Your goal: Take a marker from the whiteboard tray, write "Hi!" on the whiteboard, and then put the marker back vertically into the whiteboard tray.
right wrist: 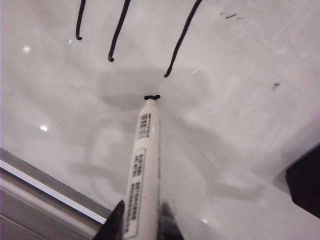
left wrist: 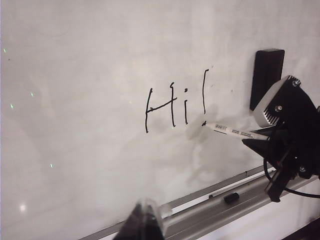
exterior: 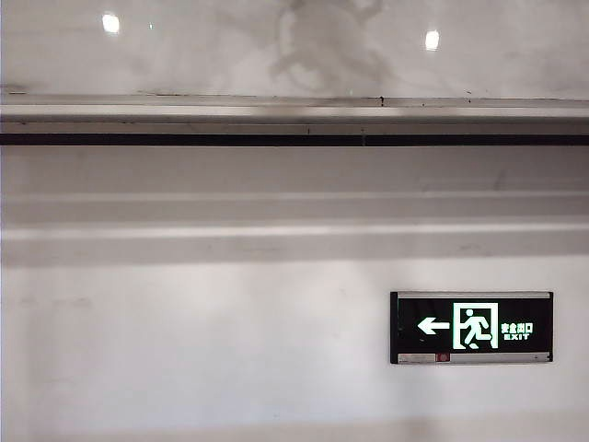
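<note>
From the right wrist I see the right gripper (right wrist: 142,222) pinching the marker (right wrist: 142,170) between its two fingers, the barrel pointing away from the wrist and its black tip touching the whiteboard (right wrist: 240,100) at the dot under the exclamation stroke. Seen from the left wrist, the same marker (left wrist: 235,131) juts sideways out of the right gripper (left wrist: 267,137), which hangs just above the tray (left wrist: 210,207), tip on the whiteboard (left wrist: 75,100) below the last stroke of the black "Hi!" lettering (left wrist: 175,105). A black eraser block (left wrist: 265,75) sits on the board just above that gripper. A small black cap (left wrist: 230,197) lies on the tray below the marker.

The left gripper (left wrist: 145,225) shows only as a blurred dark shape at the frame's edge, near the tray and well apart from the writing; I cannot tell whether its fingers are spread or together, and nothing is seen in them.

The exterior camera shows no arm: only the glossy whiteboard (exterior: 184,46) with two light reflections, the tray (exterior: 184,115) with its black stripe running the whole width, and a green exit sign (exterior: 471,327) on the wall beneath.
</note>
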You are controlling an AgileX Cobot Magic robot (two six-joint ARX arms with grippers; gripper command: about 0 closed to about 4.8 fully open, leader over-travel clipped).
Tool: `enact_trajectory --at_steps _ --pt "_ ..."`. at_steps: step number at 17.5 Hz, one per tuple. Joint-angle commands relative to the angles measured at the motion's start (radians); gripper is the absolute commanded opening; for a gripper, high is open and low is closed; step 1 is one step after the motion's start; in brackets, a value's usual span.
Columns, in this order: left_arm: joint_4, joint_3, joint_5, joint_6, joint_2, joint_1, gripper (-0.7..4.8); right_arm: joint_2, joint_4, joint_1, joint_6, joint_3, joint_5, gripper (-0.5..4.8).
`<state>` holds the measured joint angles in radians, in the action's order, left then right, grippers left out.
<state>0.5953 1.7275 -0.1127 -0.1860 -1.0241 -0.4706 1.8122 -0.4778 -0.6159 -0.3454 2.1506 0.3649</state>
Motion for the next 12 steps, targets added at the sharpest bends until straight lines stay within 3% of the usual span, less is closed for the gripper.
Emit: enact_trajectory --at_steps 1,7,12 --pt "-0.013 0.003 0.005 0.003 0.003 -0.001 -0.07 -0.003 0.026 0.003 0.010 0.007 0.053 -0.01" --pt "-0.013 0.003 0.005 0.003 0.003 -0.001 -0.07 -0.003 0.025 0.002 0.013 0.007 0.013 -0.01" --pt "-0.013 0.003 0.005 0.003 0.003 -0.001 -0.07 -0.003 0.040 0.002 0.017 0.007 0.057 -0.01"
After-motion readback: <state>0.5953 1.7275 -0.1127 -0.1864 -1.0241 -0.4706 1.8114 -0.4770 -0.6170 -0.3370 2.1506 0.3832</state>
